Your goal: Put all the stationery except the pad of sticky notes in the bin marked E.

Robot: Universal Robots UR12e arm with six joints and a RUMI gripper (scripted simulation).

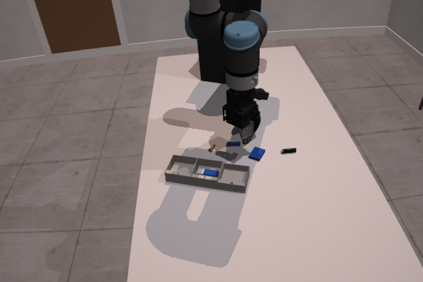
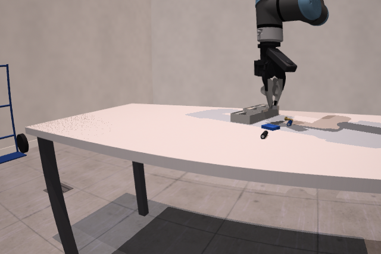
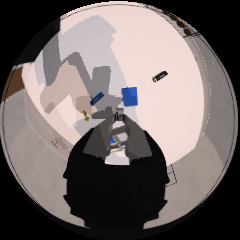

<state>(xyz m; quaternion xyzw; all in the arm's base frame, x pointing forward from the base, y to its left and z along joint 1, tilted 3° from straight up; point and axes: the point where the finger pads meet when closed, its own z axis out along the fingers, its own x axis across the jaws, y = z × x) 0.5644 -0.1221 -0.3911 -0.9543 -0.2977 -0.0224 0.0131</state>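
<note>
One three-compartment bin tray (image 1: 177,177), four loose items outside it; gripper (image 1: 246,139) hangs above the table (image 1: 307,203), clamped on a small dark item (image 2: 274,103).

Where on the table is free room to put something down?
Free: the near half of the table, in front of the bins. Crowded: behind the bins, around the brass piece, blue pad and black cylinder.

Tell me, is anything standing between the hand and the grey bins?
Nothing visible does. The hand, shut on a small dark item, hangs above the table beside the bins; only open air separates them.
</note>
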